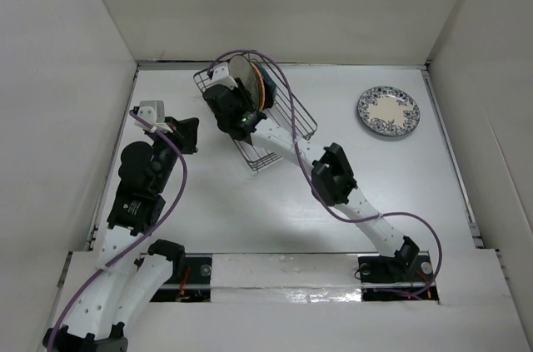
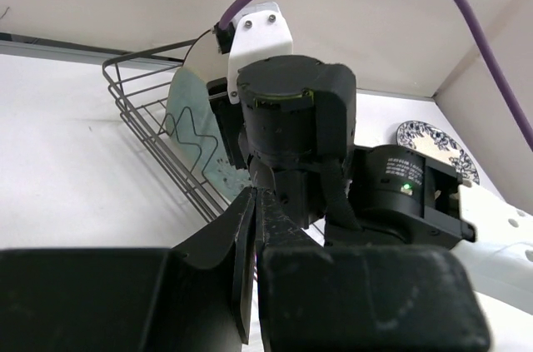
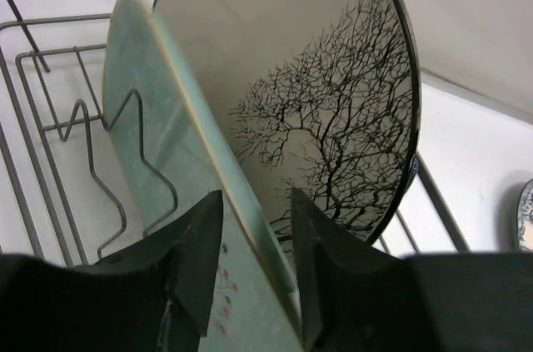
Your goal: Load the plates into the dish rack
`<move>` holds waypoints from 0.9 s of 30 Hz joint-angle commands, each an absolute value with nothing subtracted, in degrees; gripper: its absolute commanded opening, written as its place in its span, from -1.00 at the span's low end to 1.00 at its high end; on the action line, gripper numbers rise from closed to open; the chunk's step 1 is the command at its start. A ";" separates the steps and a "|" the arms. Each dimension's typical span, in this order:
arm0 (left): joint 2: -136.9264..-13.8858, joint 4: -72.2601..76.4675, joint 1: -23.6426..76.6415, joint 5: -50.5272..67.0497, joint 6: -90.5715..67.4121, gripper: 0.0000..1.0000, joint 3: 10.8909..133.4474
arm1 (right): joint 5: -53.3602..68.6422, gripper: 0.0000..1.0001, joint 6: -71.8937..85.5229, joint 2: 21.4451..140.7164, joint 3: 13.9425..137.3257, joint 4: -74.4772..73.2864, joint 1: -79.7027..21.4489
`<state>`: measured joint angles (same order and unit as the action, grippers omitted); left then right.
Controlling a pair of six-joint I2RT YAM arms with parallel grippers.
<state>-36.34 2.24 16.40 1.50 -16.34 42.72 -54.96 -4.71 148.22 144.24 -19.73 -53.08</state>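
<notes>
The dark wire dish rack [image 1: 283, 131] stands at the back centre. A round beige dark-rimmed plate [image 3: 291, 61] with a black tree pattern stands upright in it, with an orange-tan plate [image 1: 260, 86] and a dark blue plate [image 1: 269, 94] behind. The pale green plate [image 3: 158, 119] stands on edge between the prongs, in front of the beige one. My right gripper [image 3: 254, 202] is open, its fingers either side of the green plate's rim. The white plate with blue floral rim [image 1: 388, 111] lies flat at the back right. My left gripper [image 2: 254, 194] is shut and empty, left of the rack.
White walls enclose the table on three sides. The right arm [image 1: 333, 173] stretches diagonally from the near edge to the rack. The left arm [image 1: 141, 177] is folded at the left. The rack's wire rim [image 2: 141, 111] shows in the left wrist view.
</notes>
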 commanded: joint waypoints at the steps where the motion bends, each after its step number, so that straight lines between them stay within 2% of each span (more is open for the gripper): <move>1: -36.30 4.66 16.61 2.37 -16.08 -1.00 43.51 | -54.58 -0.09 -3.95 145.38 142.83 -11.26 -53.35; 7: -36.39 4.75 16.61 2.46 -16.08 -1.00 43.42 | -51.61 0.00 -3.52 139.41 134.93 -5.89 -53.88; 11: -36.30 4.92 16.61 2.81 -16.00 -1.00 43.33 | -47.38 0.06 -0.97 130.01 125.37 -3.61 -53.88; 13: -36.30 5.18 16.61 3.16 -16.17 -1.00 43.16 | -44.93 0.23 -0.70 122.55 120.96 -1.07 -53.88; 15: -36.21 5.19 16.61 3.43 -16.17 -1.00 43.15 | -42.64 0.30 -0.09 114.31 112.91 1.21 -52.13; 17: -35.95 5.19 16.61 3.52 -16.26 -1.00 43.07 | -39.30 0.26 4.72 108.14 105.86 4.30 -48.54; 18: -35.77 5.19 16.61 3.52 -16.17 -1.00 43.07 | -38.07 -0.26 6.57 101.93 97.99 5.96 -46.78; 19: -35.77 5.19 16.61 3.60 -16.26 -1.00 43.07 | -35.79 -0.65 8.59 98.73 93.73 6.59 -44.58; 20: -35.68 5.19 16.61 3.52 -16.26 -1.00 43.07 | -34.47 -0.92 13.92 95.40 89.17 7.64 -42.21; 21: -35.51 5.19 16.61 3.69 -16.17 -1.00 43.07 | -31.67 -1.00 19.89 89.10 79.20 10.34 -36.36; 22: -35.42 5.19 16.61 3.69 -16.26 -1.00 43.07 | -30.25 -1.00 19.95 86.16 74.32 11.50 -32.99; 24: -35.33 5.27 16.61 3.78 -16.26 -1.00 43.07 | -27.61 -1.00 29.59 81.06 65.52 13.09 -22.22; 25: -35.42 5.27 16.61 3.87 -16.17 -1.00 43.07 | -25.16 -1.00 32.23 76.95 57.39 13.70 -18.58; 27: -35.42 5.36 16.61 4.13 -16.17 -1.00 43.07 | -22.08 -1.00 39.88 73.84 50.31 14.85 -11.37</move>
<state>-36.12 2.31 16.40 3.01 -16.34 42.72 -29.08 24.84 75.29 60.38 12.86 -16.78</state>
